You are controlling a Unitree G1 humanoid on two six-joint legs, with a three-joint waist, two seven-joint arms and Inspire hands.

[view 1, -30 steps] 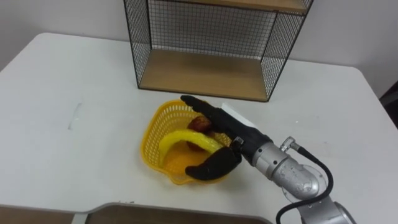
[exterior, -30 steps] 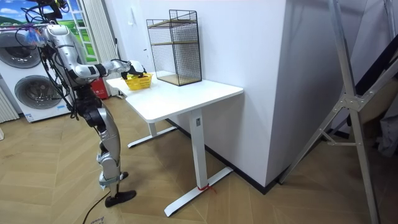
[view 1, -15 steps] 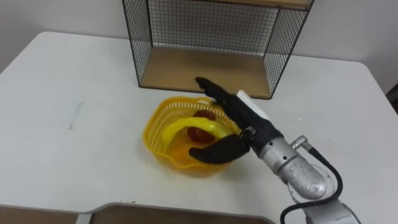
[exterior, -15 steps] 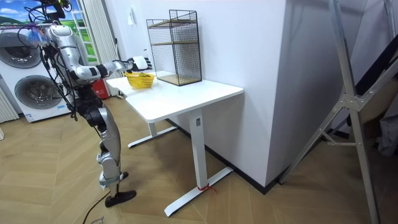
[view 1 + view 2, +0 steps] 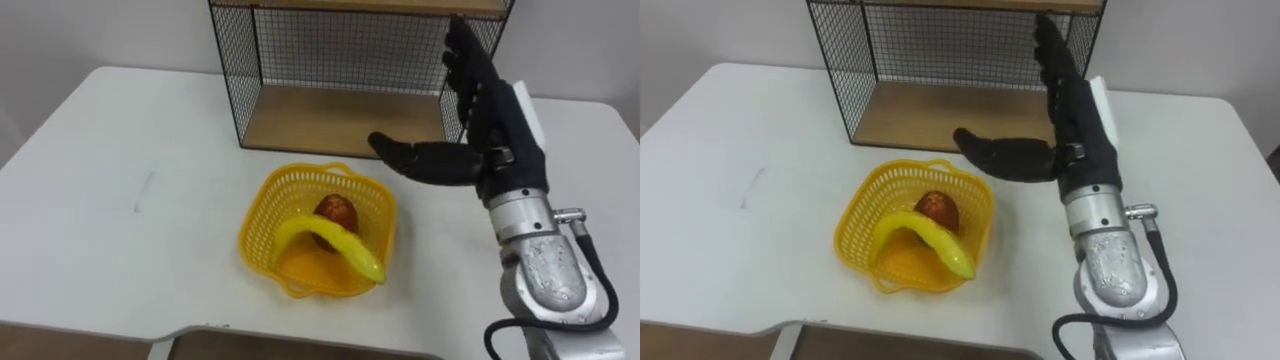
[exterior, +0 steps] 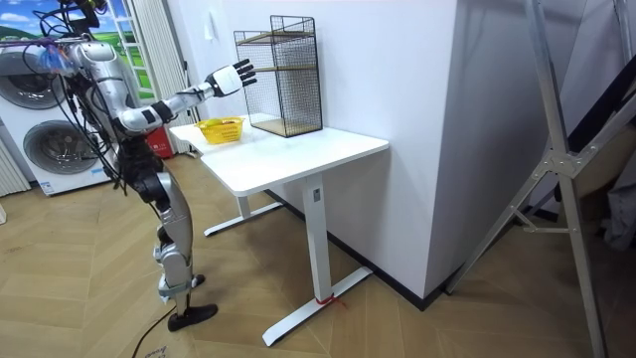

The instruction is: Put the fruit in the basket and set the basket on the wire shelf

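Observation:
A yellow plastic basket [image 5: 268,205] [image 5: 858,215] [image 6: 221,129] stands on the white table in front of the wire shelf [image 5: 340,120] [image 5: 940,115] [image 6: 280,75]. Inside it lie a yellow banana [image 5: 330,240] [image 5: 925,240] and a reddish-brown fruit [image 5: 337,211] [image 5: 937,209]. My right hand [image 5: 490,110] [image 5: 1075,105] [image 6: 235,76] is raised above the table to the right of the basket, open, fingers straight, thumb spread toward the left, holding nothing. It is well apart from the basket, in front of the shelf's right corner.
The wire shelf has a wooden lower board and a wooden upper board [image 5: 360,6]. The white table [image 5: 120,230] [image 6: 298,149] stretches wide on both sides of the basket. Washing machines [image 6: 45,139] stand behind the robot, which stands at the table's long front side.
My right hand moved away from the basket and rose up and to the right, fingers spread. The basket with the fruit stays on the table.

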